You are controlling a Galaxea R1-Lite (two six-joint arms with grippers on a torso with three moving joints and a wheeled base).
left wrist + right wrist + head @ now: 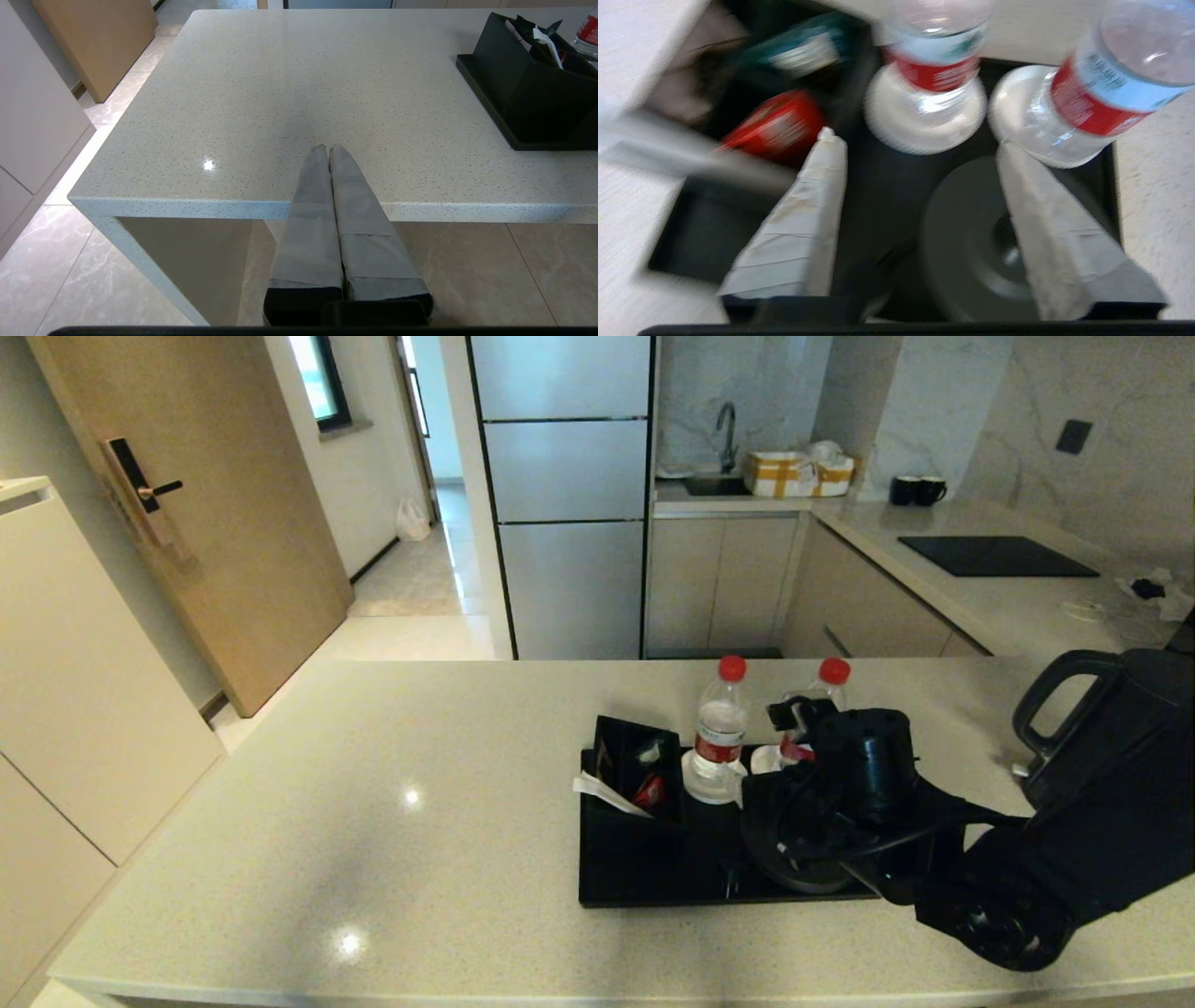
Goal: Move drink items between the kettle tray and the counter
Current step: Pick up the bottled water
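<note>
Two clear water bottles with red caps, the left one and the right one, stand on white coasters at the back of the black kettle tray. The round kettle base is bare. The dark kettle stands on the counter right of the tray, partly behind my right arm. My right gripper hovers open over the tray, just short of the bottles, holding nothing. My left gripper is shut and empty at the counter's front edge.
A black box of sachets fills the tray's left end. A black cooktop panel and dark mugs sit on the far side counter. The counter stretches bare to the left of the tray.
</note>
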